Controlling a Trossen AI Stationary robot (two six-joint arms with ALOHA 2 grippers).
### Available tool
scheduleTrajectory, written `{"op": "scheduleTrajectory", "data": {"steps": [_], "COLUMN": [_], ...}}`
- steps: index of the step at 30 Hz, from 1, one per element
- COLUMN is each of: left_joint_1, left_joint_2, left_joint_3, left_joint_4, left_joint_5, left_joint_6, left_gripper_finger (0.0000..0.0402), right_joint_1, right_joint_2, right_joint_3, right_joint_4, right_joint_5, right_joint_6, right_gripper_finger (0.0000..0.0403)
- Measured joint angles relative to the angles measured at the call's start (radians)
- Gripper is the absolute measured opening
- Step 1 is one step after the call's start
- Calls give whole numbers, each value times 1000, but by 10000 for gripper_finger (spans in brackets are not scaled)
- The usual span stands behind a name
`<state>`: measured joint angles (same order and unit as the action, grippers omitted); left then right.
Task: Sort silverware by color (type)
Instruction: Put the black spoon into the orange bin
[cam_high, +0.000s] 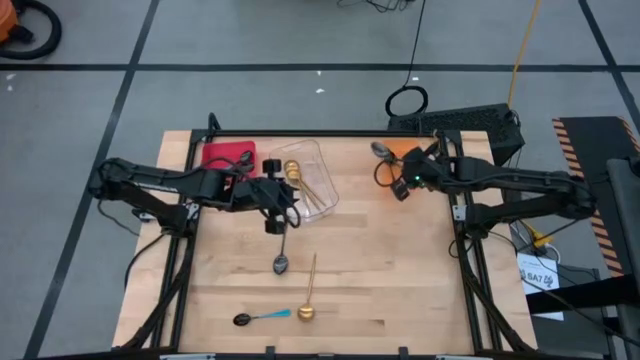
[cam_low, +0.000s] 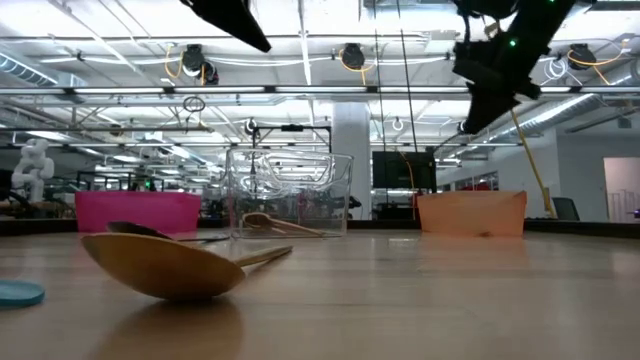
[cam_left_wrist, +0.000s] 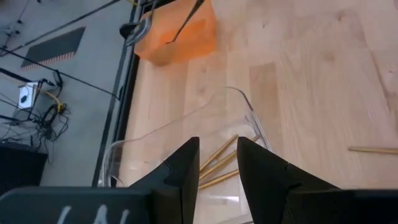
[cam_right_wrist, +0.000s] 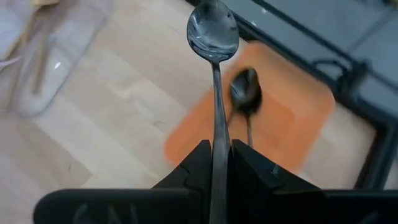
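Note:
The silverware is spread about. A dark silvery spoon (cam_high: 282, 250), a gold spoon (cam_high: 310, 292) and a blue-handled spoon (cam_high: 262, 317) lie flat on the wooden table. More gold spoons (cam_left_wrist: 219, 163) lie in the clear container (cam_high: 312, 178). My left gripper (cam_left_wrist: 217, 163) hovers open over that container's near-left edge with nothing between its fingers. My right gripper (cam_right_wrist: 216, 155) is shut on a dark spoon (cam_right_wrist: 214, 74) above the orange container (cam_high: 408, 152). Another dark spoon (cam_right_wrist: 245, 93) rests inside that container. My right gripper pinches the dark spoon's handle (cam_right_wrist: 216, 134) between its two fingers. The fingers slant downward and lie along the handle. The spoon sticks out ahead of them, its bowl (cam_right_wrist: 212, 31) foremost, lifted clear above the orange container.
A red container (cam_high: 228, 155) stands at the far left beside the clear one. The gold spoon on the table fills the low view's foreground (cam_low: 160, 265). Bare wood lies across the table's middle and right (cam_high: 400, 270).

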<state>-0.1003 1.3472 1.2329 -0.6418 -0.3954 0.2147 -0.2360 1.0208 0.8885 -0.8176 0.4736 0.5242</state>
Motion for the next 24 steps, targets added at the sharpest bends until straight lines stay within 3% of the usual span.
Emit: {"op": "scheduleTrajectory", "data": {"steps": [7,24], "left_joint_1": [1,1], "left_joint_2": [-9,-9], "left_joint_3": [-11,-11], "left_joint_4": [9,-19], "left_joint_5": [-6,-8], "left_joint_6": [1,18], "left_gripper_finger": [115,115], "right_joint_1": [-74,-132], "right_joint_2": [3,154], "right_joint_3": [-33,-43], "right_joint_4": [-117,-54], "right_joint_5": [-3,-31], "right_joint_6": [139,117], "right_gripper_finger": [45,45]}}
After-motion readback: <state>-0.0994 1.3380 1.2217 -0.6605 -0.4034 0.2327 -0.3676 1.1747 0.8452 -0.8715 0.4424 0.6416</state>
